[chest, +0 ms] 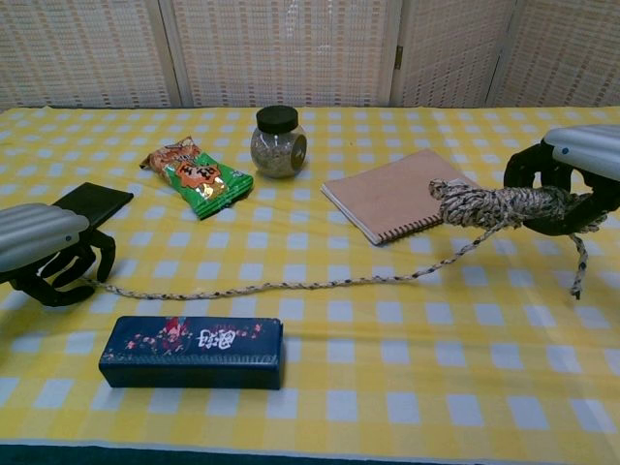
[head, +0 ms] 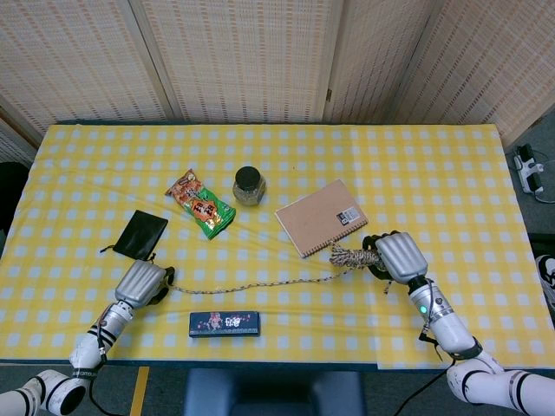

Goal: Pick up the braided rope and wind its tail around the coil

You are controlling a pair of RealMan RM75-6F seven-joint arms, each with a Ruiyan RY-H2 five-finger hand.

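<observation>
Holding the speckled braided rope coil (chest: 504,205) off the yellow checked worktop (chest: 407,368), right hand (chest: 572,179) fingers clenched around it. Tail (chest: 281,285) lies slack toward left hand (chest: 44,257); its fingers are closed on the end. Next: lift tail, wrap around coil.

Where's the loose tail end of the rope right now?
In the chest view the tail end lies on the table in the left hand's fingers, beyond the dark blue box.

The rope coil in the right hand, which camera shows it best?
The chest view: the rope coil is large and side-on, its wraps clear in the right hand. The head view shows it small, partly under that hand.
</observation>
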